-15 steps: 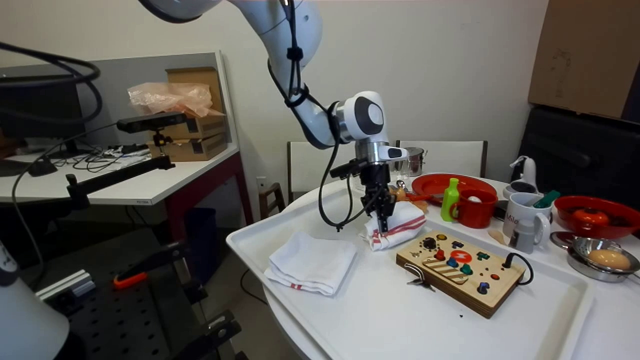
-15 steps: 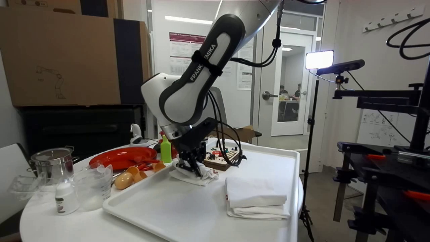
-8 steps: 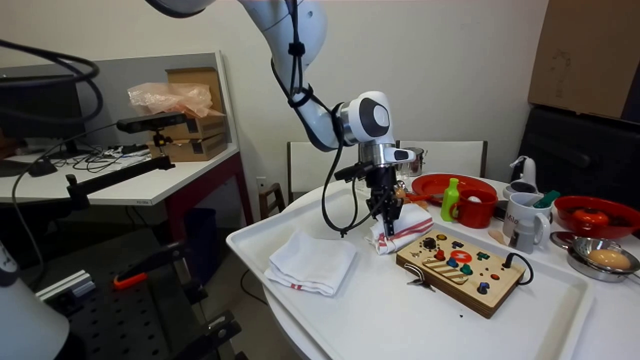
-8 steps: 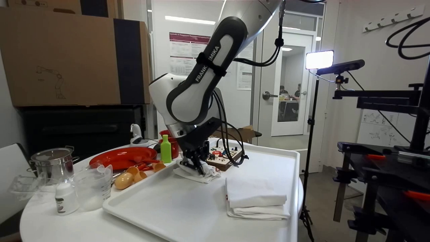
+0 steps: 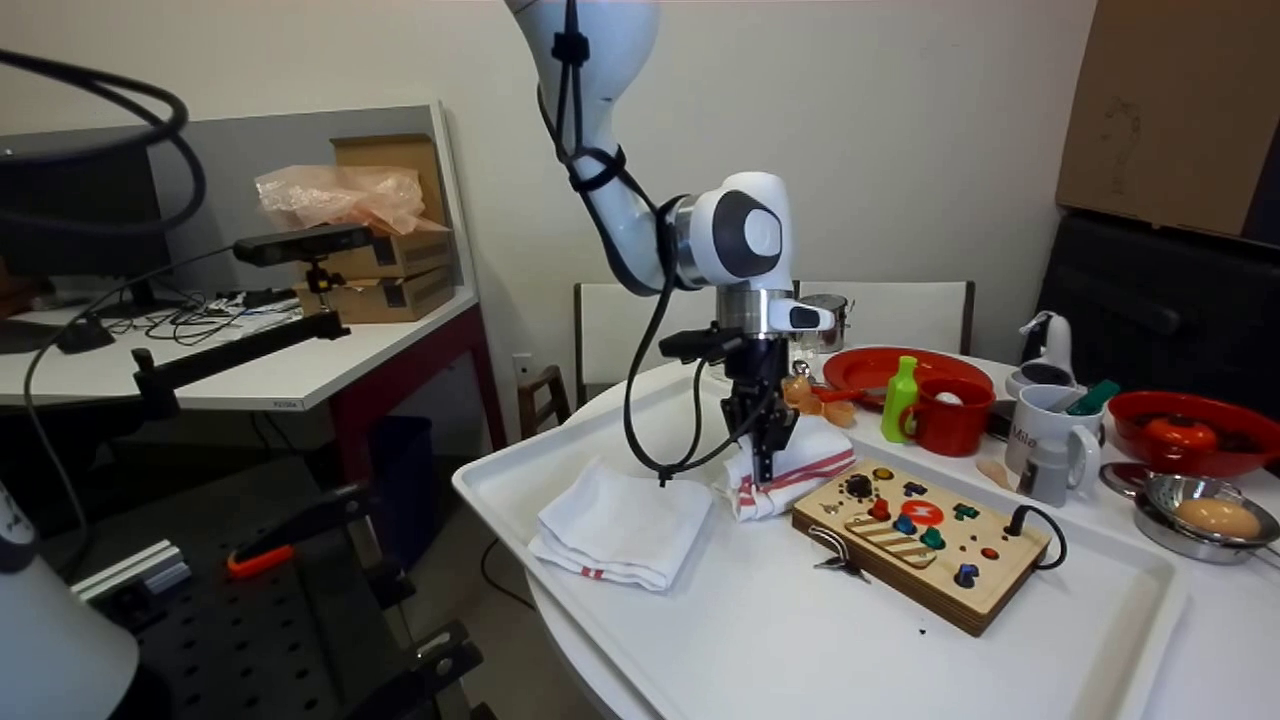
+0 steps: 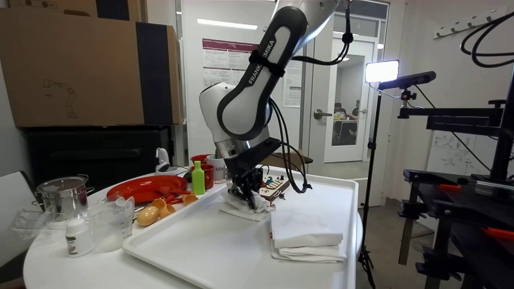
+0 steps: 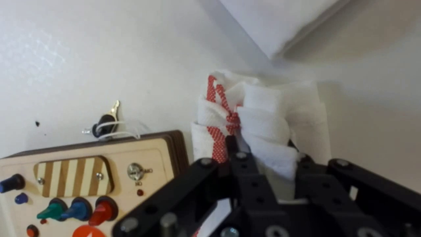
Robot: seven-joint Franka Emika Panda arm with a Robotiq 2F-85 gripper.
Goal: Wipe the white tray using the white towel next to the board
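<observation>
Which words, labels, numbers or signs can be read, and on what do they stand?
"FRANK" and "EMIKA", strap between: robot arm.
"Mil", last letter unclear: white mug.
"NO", blurred, perhaps "ON" inverted: beside the key switch on the board.
White lightning bolt: board's red disc.
Too small or blurred: posters, white bottle's label, desk tag, whiteboard writing, box print.
No readable numbers.

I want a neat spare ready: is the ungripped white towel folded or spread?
Folded: in both exterior views, the ungripped white towel shows stacked layers.
</observation>
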